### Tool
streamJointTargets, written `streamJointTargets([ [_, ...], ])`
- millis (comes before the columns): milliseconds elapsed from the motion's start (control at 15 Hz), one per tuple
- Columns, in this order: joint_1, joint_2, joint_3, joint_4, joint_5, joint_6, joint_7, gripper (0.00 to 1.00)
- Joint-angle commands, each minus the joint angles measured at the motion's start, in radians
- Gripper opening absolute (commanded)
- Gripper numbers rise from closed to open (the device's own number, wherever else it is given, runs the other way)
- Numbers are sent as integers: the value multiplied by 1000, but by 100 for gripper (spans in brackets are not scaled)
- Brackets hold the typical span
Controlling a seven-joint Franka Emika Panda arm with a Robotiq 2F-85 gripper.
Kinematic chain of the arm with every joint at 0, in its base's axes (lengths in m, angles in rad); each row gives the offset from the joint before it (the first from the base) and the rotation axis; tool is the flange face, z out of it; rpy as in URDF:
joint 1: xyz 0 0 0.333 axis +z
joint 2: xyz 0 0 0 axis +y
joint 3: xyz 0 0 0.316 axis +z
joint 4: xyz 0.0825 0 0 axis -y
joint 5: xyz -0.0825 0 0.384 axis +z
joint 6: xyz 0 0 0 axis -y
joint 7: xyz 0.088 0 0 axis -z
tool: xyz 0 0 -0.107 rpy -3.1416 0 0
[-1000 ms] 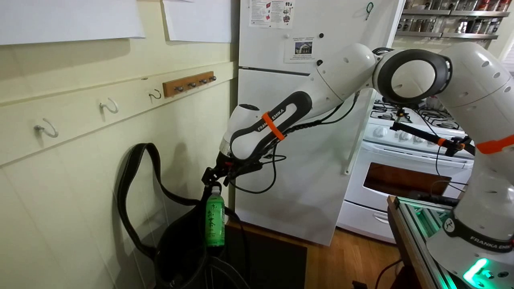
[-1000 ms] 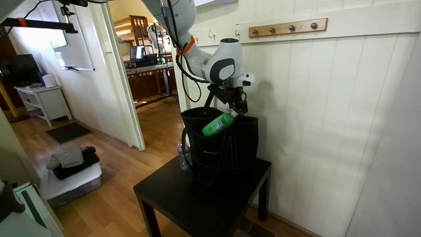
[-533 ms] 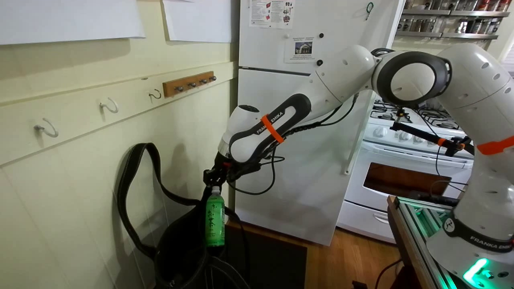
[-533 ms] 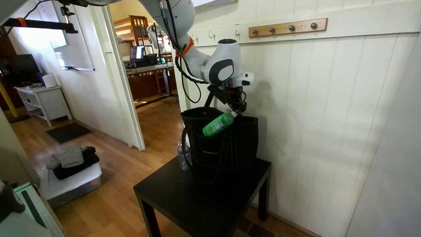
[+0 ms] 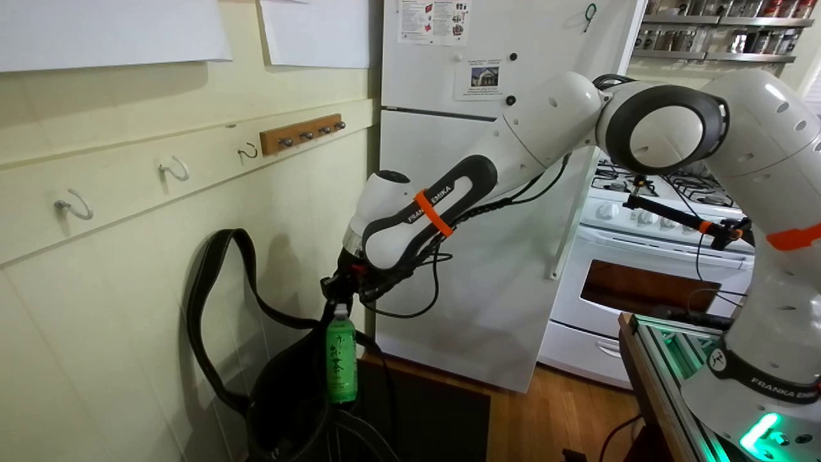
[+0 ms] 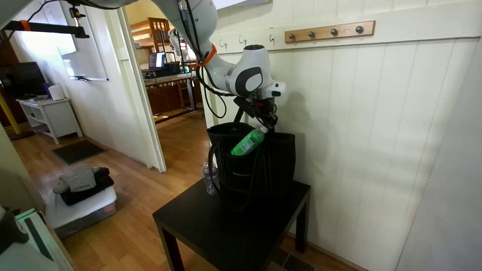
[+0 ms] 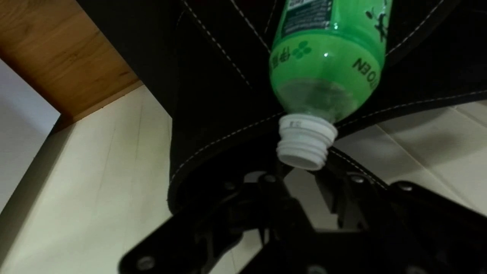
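A green bottle (image 7: 329, 68) with a white neck (image 7: 304, 142) hangs from my gripper (image 7: 301, 164), whose jaws have come together about the neck. In the wrist view the neck lies between the dark fingertips, partly in front of them. A black bag (image 6: 241, 177) with white stitching is right beside the bottle, its opening dark inside. In an exterior view the green bottle (image 6: 248, 142) slants down in front of the bag's upper edge; whether the two touch, I cannot tell. The bag's strap (image 5: 221, 308) rises against the wall.
The bag stands on a low black table (image 6: 226, 229), with a clear water bottle (image 6: 210, 177) beside it. Behind is a pale wall bearing a wooden peg rail (image 5: 303, 134) and several hooks. A white refrigerator (image 5: 462, 256) flanks the arm.
My gripper's jaws have closed. Over the last half second, arm and bottle have shifted together, slightly left in both exterior views and a bit lower in the view with the refrigerator.
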Motion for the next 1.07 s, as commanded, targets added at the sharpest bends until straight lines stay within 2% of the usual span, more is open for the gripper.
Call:
streamJointTargets([
  [0, 50, -16, -33, -32, -17, 50, 37, 7],
  [733, 214, -53, -91, -163, -98, 273, 9, 7],
  [1000, 240, -61, -86, -219, -97, 311, 2, 7],
])
